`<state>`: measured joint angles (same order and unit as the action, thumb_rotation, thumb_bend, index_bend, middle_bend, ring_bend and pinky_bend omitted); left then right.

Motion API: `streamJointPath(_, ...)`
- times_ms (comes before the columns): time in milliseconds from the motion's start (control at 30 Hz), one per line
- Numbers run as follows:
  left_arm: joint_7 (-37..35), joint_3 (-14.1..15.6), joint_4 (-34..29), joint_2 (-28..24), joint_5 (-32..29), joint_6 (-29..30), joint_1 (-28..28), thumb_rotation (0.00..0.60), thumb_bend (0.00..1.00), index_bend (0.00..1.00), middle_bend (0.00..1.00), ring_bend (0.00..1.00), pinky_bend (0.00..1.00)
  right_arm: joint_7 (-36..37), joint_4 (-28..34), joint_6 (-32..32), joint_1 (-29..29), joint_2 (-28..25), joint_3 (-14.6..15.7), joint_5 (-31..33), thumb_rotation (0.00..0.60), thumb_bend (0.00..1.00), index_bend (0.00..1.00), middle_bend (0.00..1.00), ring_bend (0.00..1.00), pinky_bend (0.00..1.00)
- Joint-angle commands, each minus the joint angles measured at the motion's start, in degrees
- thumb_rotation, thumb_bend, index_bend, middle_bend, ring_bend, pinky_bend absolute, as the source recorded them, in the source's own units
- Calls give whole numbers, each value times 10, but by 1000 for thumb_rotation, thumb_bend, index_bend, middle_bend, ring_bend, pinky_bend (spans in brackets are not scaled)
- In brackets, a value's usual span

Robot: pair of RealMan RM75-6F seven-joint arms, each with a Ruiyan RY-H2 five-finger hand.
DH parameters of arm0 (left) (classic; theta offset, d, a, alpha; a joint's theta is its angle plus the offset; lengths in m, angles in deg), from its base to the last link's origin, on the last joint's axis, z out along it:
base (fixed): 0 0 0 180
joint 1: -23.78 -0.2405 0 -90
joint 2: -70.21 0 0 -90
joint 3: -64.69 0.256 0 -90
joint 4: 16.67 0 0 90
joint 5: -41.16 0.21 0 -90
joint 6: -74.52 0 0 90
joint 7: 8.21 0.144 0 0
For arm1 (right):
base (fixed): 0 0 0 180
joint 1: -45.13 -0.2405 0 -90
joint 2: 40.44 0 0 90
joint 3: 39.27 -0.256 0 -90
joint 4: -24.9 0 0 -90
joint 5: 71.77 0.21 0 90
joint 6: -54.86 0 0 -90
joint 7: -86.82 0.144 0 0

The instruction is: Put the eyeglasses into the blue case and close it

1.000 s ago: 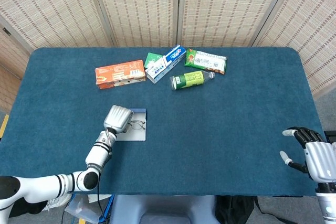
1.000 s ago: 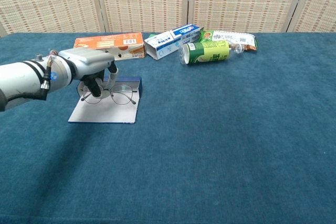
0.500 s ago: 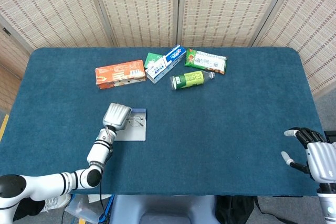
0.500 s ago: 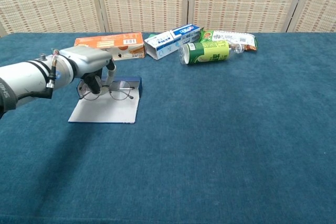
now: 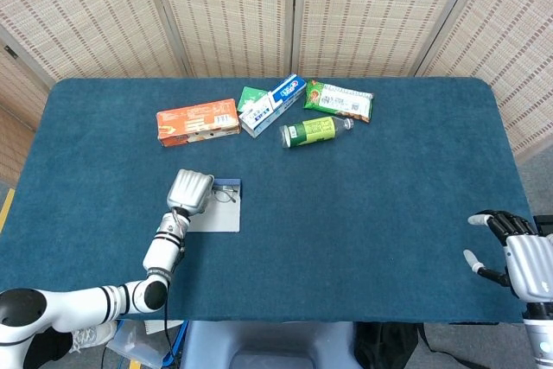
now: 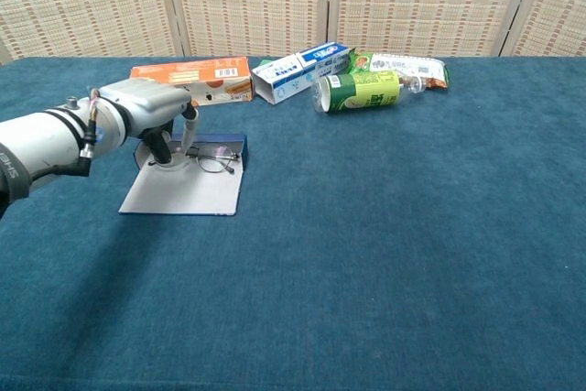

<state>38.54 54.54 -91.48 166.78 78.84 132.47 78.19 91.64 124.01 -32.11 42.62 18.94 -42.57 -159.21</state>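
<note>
The blue case (image 5: 231, 184) lies open on the table left of centre, its pale grey lining (image 5: 217, 217) facing up; the chest view shows its blue rim (image 6: 228, 143) and the grey flap (image 6: 183, 193). Thin wire eyeglasses (image 6: 215, 162) sit low over the far blue half of the case, also seen as eyeglasses (image 5: 226, 195) in the head view. My left hand (image 6: 145, 109) is at their left side, fingers (image 6: 188, 127) pointing down. The same left hand (image 5: 190, 190) covers the case's left edge. My right hand (image 5: 517, 255) hovers at the table's near right corner, fingers apart, holding nothing.
Along the far side lie an orange box (image 5: 198, 122), a blue-and-white box (image 5: 273, 104), a green bottle (image 5: 311, 130) on its side and a green snack packet (image 5: 339, 100). A woven screen stands behind the table.
My left hand has carried the eyeglasses a little farther back and lower, toward the blue half of the case. The right hand has barely moved.
</note>
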Motion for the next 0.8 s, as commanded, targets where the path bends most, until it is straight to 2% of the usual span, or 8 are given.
streamJointPath(33, -1, 0, 0, 0, 3, 4, -2, 600, 347, 458, 1000, 1000, 1000, 1, 0, -1, 1, 0, 0, 0, 600, 249, 326, 298, 230, 231)
streamJointPath(200, -25, 3, -25, -11, 37, 35, -20, 600, 329, 355, 1000, 1000, 1000, 1, -1, -3, 2, 0, 0, 0, 600, 250, 326, 298, 230, 231)
streamJointPath(333, -41, 9, -37, -15, 61, 46, -32, 600, 317, 174, 1000, 1000, 1000, 1, -2, -1, 2, 1, 0, 0, 600, 250, 326, 298, 230, 231)
streamJointPath(433, -47, 10, -53, -21, 72, 54, -40, 600, 301, 87, 1000, 1000, 1000, 2, -2, 0, 1, 1, 0, -1, 600, 250, 326, 298, 230, 231)
streamJointPath(600, -66, 26, -96, -42, 118, 81, -62, 600, 299, 84, 1000, 1000, 1000, 3, -3, 0, 1, 1, 0, 0, 600, 251, 326, 298, 230, 231)
streamJointPath(800, -96, 66, -124, -53, 213, 123, -98, 600, 298, 146, 991, 980, 1000, 5, -7, 2, 0, 4, 0, -1, 600, 251, 326, 298, 230, 230)
